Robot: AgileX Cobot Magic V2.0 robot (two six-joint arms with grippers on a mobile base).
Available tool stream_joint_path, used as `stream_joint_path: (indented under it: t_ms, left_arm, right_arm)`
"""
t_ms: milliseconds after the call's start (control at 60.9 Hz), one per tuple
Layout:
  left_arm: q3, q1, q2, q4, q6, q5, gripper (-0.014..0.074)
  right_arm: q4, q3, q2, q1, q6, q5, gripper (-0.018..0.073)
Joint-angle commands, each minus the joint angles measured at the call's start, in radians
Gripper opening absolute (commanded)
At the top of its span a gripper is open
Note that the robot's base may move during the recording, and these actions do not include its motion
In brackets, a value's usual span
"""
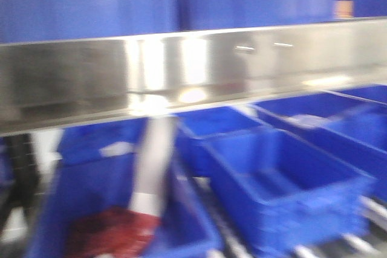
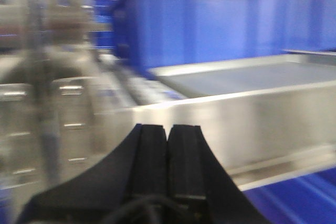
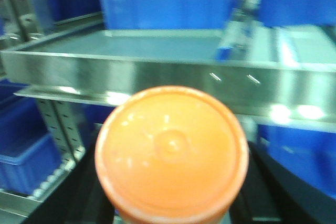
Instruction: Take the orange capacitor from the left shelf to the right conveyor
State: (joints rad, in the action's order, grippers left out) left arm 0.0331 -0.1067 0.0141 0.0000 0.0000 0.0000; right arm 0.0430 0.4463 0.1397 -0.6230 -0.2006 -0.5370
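Note:
In the right wrist view the orange capacitor (image 3: 171, 153) fills the lower middle, its round end cap facing the camera. My right gripper (image 3: 170, 203) is shut on it, with a black finger on each side. Behind it runs the stainless-steel shelf (image 3: 157, 74) with its shiny front lip. In the left wrist view my left gripper (image 2: 168, 129) is shut and empty, its black pads pressed together in front of the shelf (image 2: 236, 124). The shelf lip also crosses the front view (image 1: 193, 70). The conveyor is out of view. All views are blurred.
Blue plastic bins (image 1: 284, 179) stand below the shelf in the front view, one with dark red contents (image 1: 112, 231). More blue bins (image 2: 210, 22) stand on and behind the shelf. A perforated rack post (image 3: 60, 121) stands at the left.

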Motion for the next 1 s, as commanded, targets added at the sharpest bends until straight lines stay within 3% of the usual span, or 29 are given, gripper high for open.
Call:
stream_joint_path:
  t_ms: [0,986]
  left_arm:
    - [-0.008,0.002,-0.010,-0.005,0.000,-0.090,-0.0105]
    - [-0.008,0.002,-0.010,-0.005,0.000,-0.090,-0.0105]
  right_arm:
    - [0.009,0.027,0.013,0.001,0.011,0.089,0.0057]
    - [0.009,0.027,0.013,0.001,0.011,0.088,0.0057]
